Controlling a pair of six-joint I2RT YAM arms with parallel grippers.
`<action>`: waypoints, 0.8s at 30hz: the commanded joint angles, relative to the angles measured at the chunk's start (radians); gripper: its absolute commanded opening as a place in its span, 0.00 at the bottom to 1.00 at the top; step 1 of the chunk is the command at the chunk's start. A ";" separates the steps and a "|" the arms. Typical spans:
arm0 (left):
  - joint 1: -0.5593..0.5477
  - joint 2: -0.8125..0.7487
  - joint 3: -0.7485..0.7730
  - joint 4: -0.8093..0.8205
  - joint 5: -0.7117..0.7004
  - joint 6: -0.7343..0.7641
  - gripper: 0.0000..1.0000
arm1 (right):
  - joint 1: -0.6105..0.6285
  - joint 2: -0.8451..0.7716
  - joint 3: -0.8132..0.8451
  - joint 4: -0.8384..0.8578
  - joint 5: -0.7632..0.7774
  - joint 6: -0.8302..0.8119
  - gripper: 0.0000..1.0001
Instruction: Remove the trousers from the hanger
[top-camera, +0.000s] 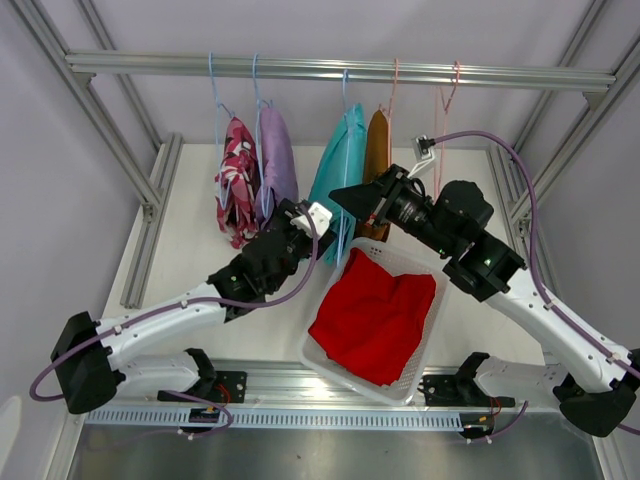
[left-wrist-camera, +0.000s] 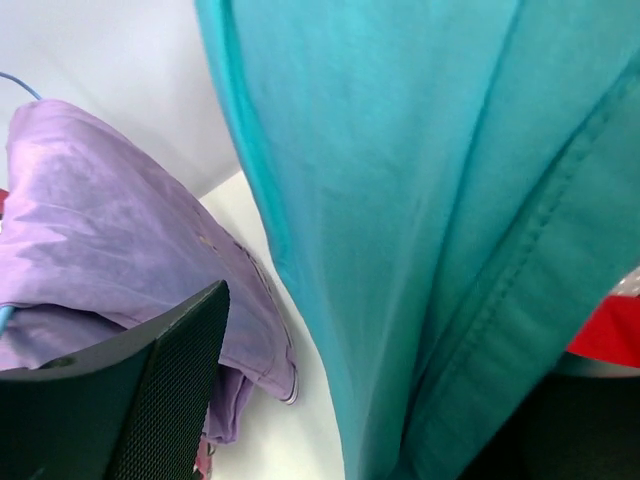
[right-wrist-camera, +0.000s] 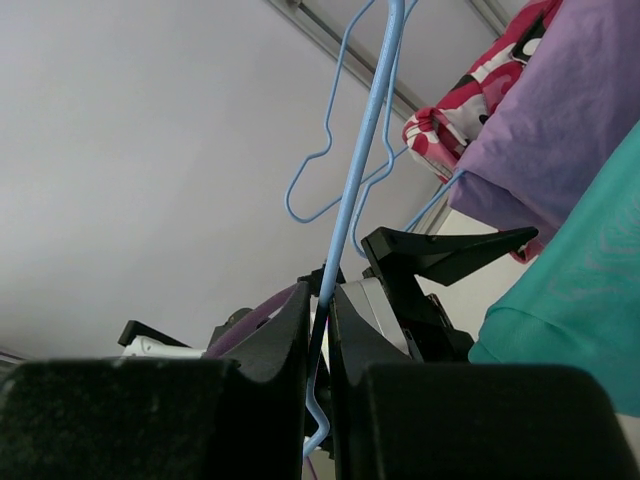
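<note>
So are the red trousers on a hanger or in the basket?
In the basket. The red trousers lie crumpled inside the white basket, well below the rail, with no hanger visible on them.

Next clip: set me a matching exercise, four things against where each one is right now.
Things:
1. red trousers
2. camouflage trousers
3. rust-brown trousers
4. right gripper

Places or states:
A. clamped on the blue hanger wire
B. lying in the white basket
C. hanging leftmost on the rail
D. hanging just right of the teal trousers

Pairs: 1-B, 2-C, 3-D, 4-A
</note>
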 joint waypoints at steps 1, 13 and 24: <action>-0.011 -0.044 0.046 0.119 -0.022 -0.063 0.78 | 0.001 -0.043 0.017 0.172 -0.024 -0.008 0.00; -0.091 -0.055 0.087 0.159 -0.030 -0.142 0.79 | -0.005 0.008 0.020 0.241 -0.048 0.041 0.00; -0.098 0.050 0.129 0.222 -0.122 -0.063 0.72 | 0.003 0.000 0.016 0.247 -0.059 0.049 0.00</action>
